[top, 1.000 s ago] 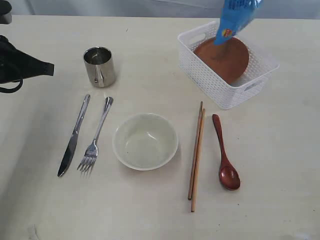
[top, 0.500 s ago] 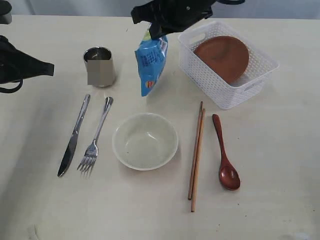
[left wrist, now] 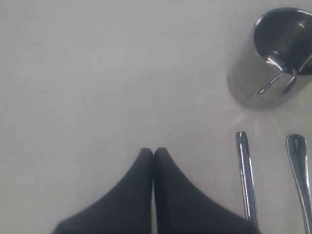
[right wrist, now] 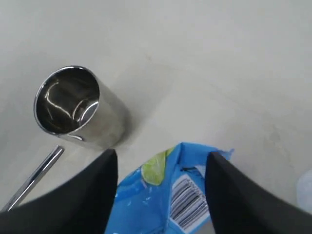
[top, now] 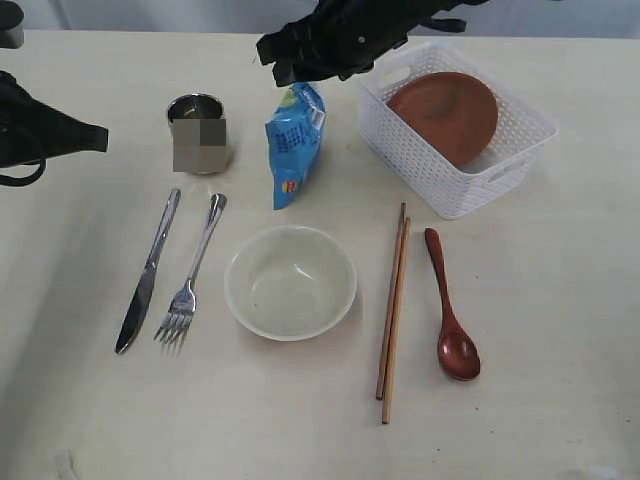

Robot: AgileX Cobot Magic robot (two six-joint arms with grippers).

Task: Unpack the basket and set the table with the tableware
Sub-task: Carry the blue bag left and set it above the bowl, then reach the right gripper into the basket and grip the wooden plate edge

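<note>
Lifting straight up is advised for the right jaws, spread wide astride the top of the snack bag [top: 295, 145] and gripping nothing, so it is not dragged before the plate [top: 443, 118], lying in the basket [top: 420, 165], is fetched; left jaws shut, empty.

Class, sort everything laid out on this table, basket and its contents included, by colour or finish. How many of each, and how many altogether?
Shiny steel: 3 (knife, fork, cup)
Brown or red-brown: 4 (2 chopsticks, spoon, plate)
Cream: 1 (bowl)
White: 1 (basket)
Blue: 1 (snack bag)
Total: 10
</note>
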